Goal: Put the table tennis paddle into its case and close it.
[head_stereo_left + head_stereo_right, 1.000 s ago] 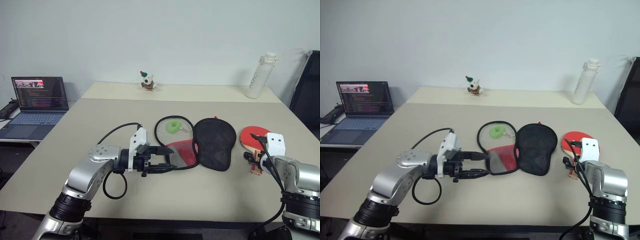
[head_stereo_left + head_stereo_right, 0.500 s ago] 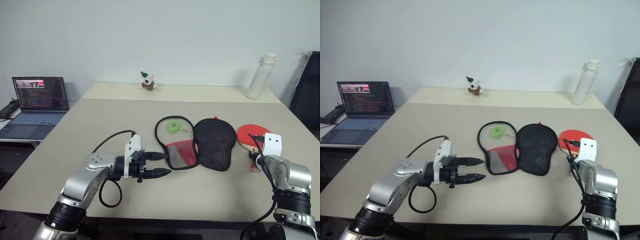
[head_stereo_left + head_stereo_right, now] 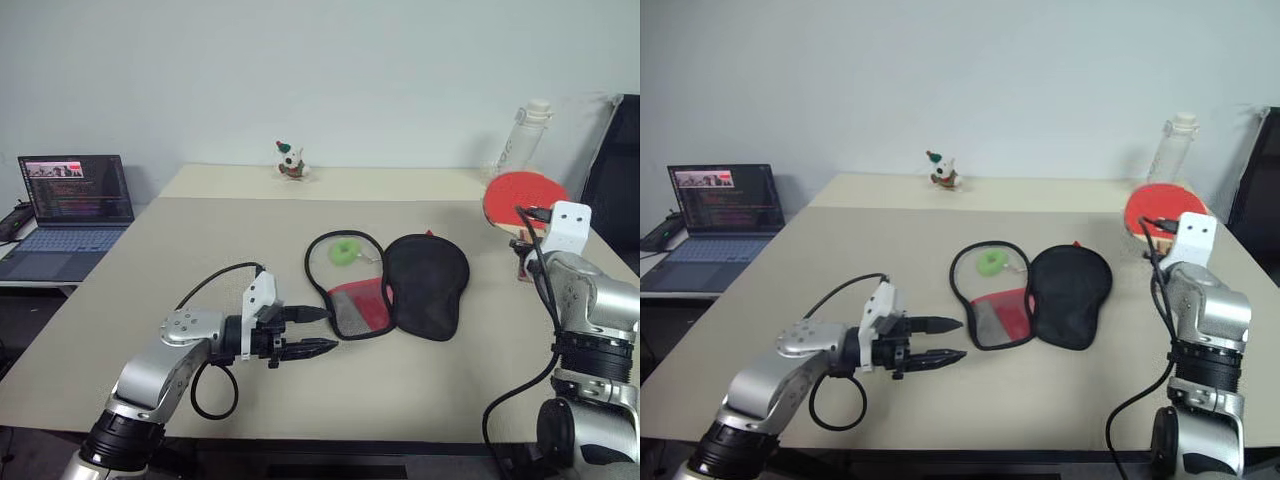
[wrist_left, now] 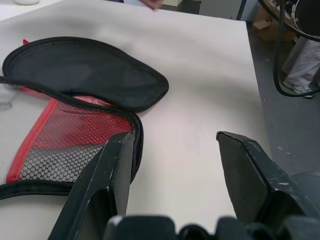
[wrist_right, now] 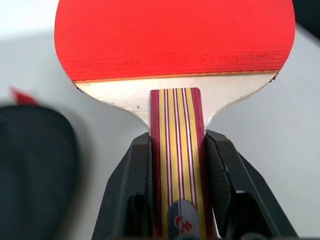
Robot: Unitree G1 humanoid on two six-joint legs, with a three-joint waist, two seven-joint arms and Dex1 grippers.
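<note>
The table tennis paddle (image 3: 523, 197), red-faced with a striped wooden handle, is up in the air at the right, above the table. My right gripper (image 5: 177, 165) is shut on its handle (image 5: 177, 125). The case (image 3: 428, 285) lies unzipped and spread on the table's middle. Its black flap lies to the right, its red mesh half (image 3: 358, 305) to the left, and a green charm (image 3: 345, 252) sits inside its loop of edging. My left gripper (image 3: 318, 331) hovers open just left of the case, its fingers (image 4: 107, 190) pointing at the mesh half (image 4: 60, 135) with nothing between them.
A laptop (image 3: 75, 205) stands on a side desk at the far left. At the table's back sit a small toy figure (image 3: 290, 160) and a white water bottle (image 3: 520, 140). A black chair (image 3: 615, 170) stands off the right edge.
My right gripper shut on the paddle's handle and lifted the paddle off the table. My left gripper drew back a little from the case's edge.
</note>
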